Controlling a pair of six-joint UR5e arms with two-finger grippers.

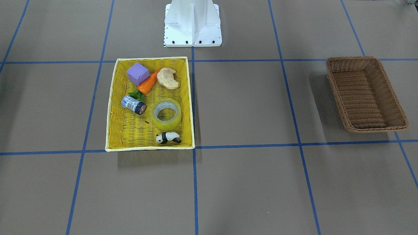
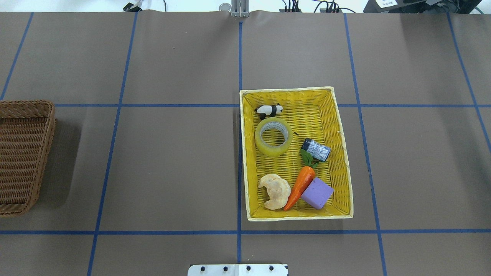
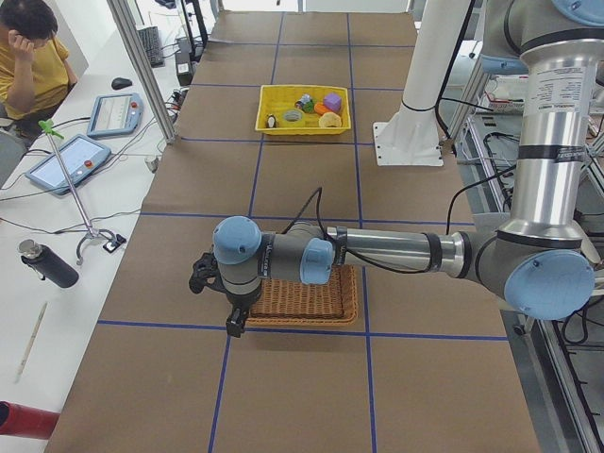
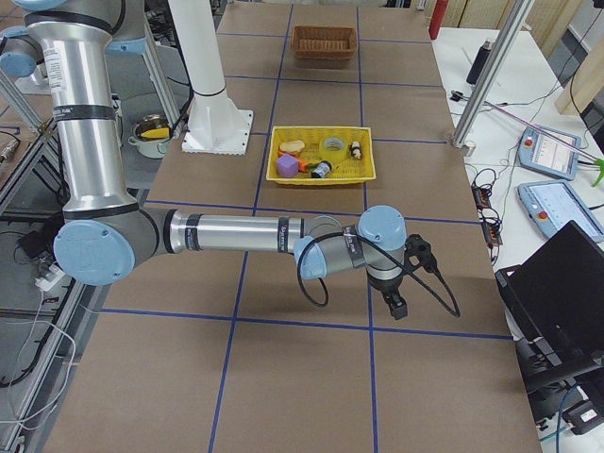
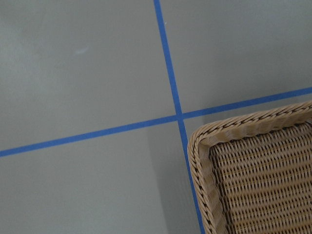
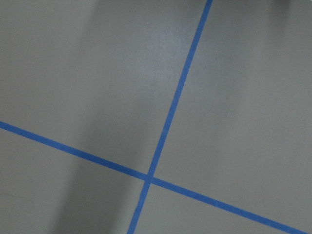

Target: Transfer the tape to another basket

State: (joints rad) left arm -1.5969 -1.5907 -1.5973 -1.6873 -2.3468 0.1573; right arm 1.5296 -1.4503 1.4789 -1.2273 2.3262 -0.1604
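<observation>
The tape (image 1: pixel 167 114) lies flat in the yellow basket (image 1: pixel 112 107), between a toy panda and a small jar; it also shows in the overhead view (image 2: pixel 271 137). The dark brown wicker basket (image 1: pixel 365 94) stands empty far off on the table, at the overhead view's left edge (image 2: pixel 19 153). My left gripper (image 3: pixel 236 326) hangs over that basket's outer end; its wrist view shows one basket corner (image 5: pixel 263 180). My right gripper (image 4: pixel 398 307) hangs over bare table, away from the yellow basket. Both grippers are open.
The yellow basket also holds a purple block (image 2: pixel 317 193), a toy carrot (image 2: pixel 300 186), a croissant (image 2: pixel 275 190), a dark-capped jar (image 2: pixel 315 149) and a panda figure (image 2: pixel 269 110). The white robot base (image 1: pixel 192 24) stands behind it. A person sits beside the table (image 3: pixel 28 57).
</observation>
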